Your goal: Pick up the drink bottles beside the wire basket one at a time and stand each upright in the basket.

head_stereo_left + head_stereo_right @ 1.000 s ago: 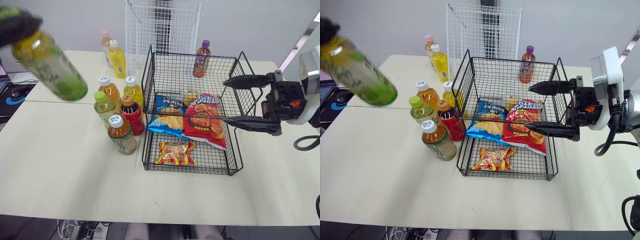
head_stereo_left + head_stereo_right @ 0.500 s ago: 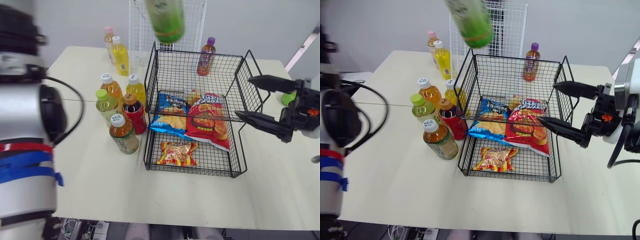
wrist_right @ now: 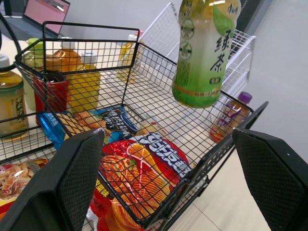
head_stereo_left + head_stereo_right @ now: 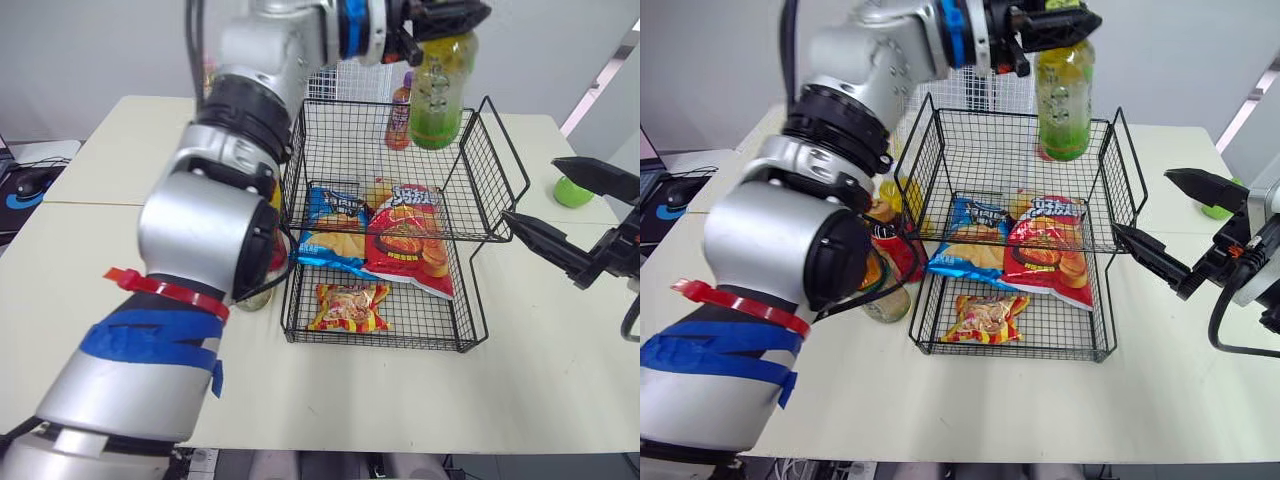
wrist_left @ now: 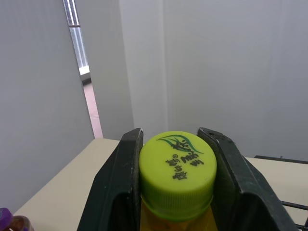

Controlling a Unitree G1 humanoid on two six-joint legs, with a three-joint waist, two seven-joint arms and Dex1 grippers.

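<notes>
A green tea bottle (image 4: 438,92) with a lime cap (image 5: 177,166) hangs upright over the far right corner of the black two-tier wire basket (image 4: 497,150). My left gripper (image 4: 447,17) is shut on its cap, one finger (image 5: 120,192) on each side. The bottle's base is about level with the basket's top rim. My right gripper (image 4: 530,190) is open and holds nothing, just right of the basket. Several more bottles (image 3: 72,72) stand beside the basket's left side, mostly hidden behind my left arm. A purple-capped bottle (image 4: 399,112) stands behind the basket.
The lower tier holds a blue snack bag (image 4: 335,230) and a red one (image 4: 410,245); a small bag (image 4: 346,306) lies there too. A white wire panel (image 4: 1005,88) stands behind the basket. A green round object (image 4: 572,191) lies on the table at right.
My left arm has swung the green tea bottle from far left across to above the basket's far right corner, and it now hangs upright. The right gripper has drawn back to the right.
</notes>
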